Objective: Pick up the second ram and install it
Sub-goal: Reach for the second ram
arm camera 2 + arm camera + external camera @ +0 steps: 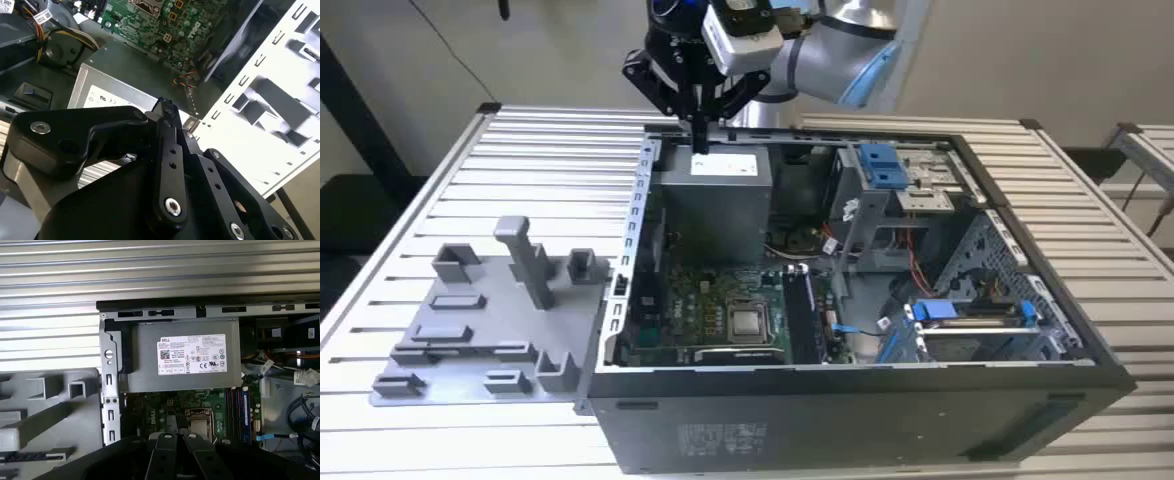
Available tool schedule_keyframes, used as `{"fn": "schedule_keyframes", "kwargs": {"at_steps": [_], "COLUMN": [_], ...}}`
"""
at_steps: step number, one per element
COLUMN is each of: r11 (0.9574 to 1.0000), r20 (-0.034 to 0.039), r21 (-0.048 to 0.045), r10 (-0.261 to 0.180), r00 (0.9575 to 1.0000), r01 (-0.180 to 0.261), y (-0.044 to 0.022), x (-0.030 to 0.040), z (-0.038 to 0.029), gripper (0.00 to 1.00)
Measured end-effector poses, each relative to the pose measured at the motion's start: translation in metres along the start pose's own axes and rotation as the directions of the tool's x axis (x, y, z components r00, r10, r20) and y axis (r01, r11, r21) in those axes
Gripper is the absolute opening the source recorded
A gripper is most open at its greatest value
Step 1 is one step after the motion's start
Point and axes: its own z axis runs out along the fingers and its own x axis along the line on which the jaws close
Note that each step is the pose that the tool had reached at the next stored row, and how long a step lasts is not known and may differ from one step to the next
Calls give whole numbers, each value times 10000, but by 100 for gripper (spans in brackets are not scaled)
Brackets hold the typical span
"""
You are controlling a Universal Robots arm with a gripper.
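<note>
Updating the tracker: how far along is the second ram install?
Nothing looks done yet. The gripper is shut, empty, above the power supply in the open case. A dark strip on the grey fixture may be the second ram, not yet picked up. Pickup and seating in the motherboard sockets are left.

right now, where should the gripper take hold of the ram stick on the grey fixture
Pinch the ram stick across its thin width, mid-length, coming straight down from above: it shows as a long narrow dark strip along the grey fixture, so probably only its upper edge is free.
</note>
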Motion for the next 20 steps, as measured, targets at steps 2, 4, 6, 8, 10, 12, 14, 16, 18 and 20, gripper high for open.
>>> {"fn": "schedule_keyframes", "kwargs": {"at_steps": [2, 4, 6, 8, 10, 12, 14, 16, 18, 20], "r11": [10000, 10000, 10000, 10000, 10000, 10000, 10000, 10000, 10000, 10000], "r20": [-1, 0, 0, 0, 0, 0, 0, 0, 0, 0], "r21": [-1, -3, -3, -4, -5, -4, -3, -4, -4, -3], "r10": [0, 0, 0, 0, -2, 0, 0, 0, 0, 0], "r00": [10000, 10000, 10000, 10000, 10000, 10000, 10000, 10000, 10000, 10000], "r01": [0, 0, 0, 0, 2, 0, 0, 0, 0, 0], "y": [0, 0, 0, 0, -1, -1, -2, -4, -6, -7], "x": [0, 0, 0, 0, 2, 12, 27, 50, 77, 102], "z": [0, 0, 0, 0, 0, 0, -1, -1, -2, -3], "gripper": [11, 11, 11, 11, 11, 11, 11, 11, 11, 11]}}
